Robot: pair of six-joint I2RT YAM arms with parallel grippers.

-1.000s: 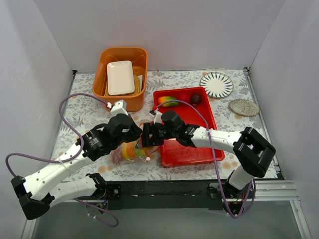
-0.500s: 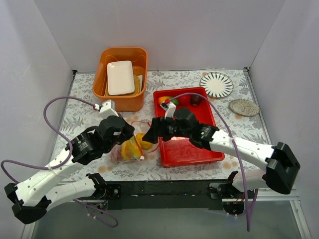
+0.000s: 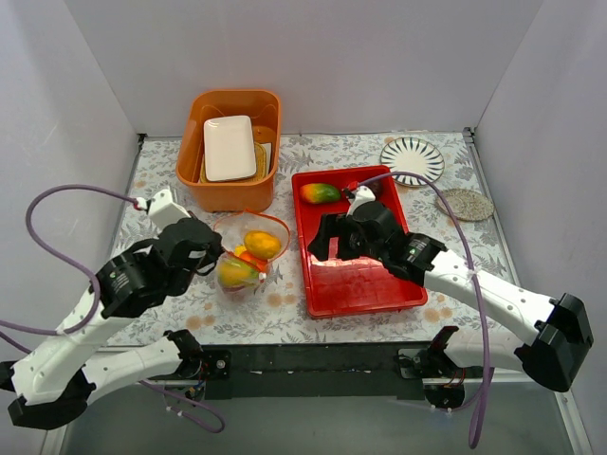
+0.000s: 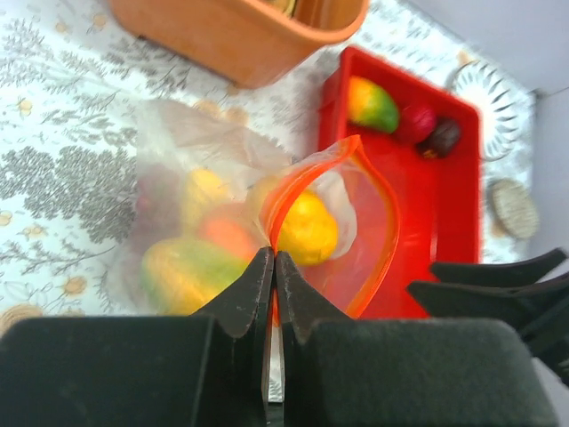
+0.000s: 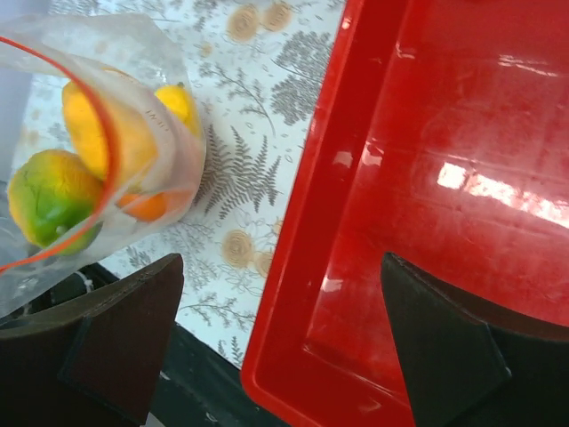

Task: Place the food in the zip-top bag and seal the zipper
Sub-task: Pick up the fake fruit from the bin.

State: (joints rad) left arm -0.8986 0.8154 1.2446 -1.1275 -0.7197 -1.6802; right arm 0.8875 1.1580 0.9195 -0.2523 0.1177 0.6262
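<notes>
From above, the left arm is folded low, and the left gripper pinches the zip-top bag just ahead of its fingertips. The right gripper hovers over the red tray, with the bag beside it.

Left wrist: the jaws are clamped on the zipper, and the toy fruits lie just beyond.

Right wrist: the fingers are spread wide and hold nothing. The tray edge is below, and the bag lies past one finger.

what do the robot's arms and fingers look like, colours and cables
The left arm and right arm share white tubular links, bulky black joints and a trailing purple cable each. The fingers are matte black, flat-sided wedges.
</notes>
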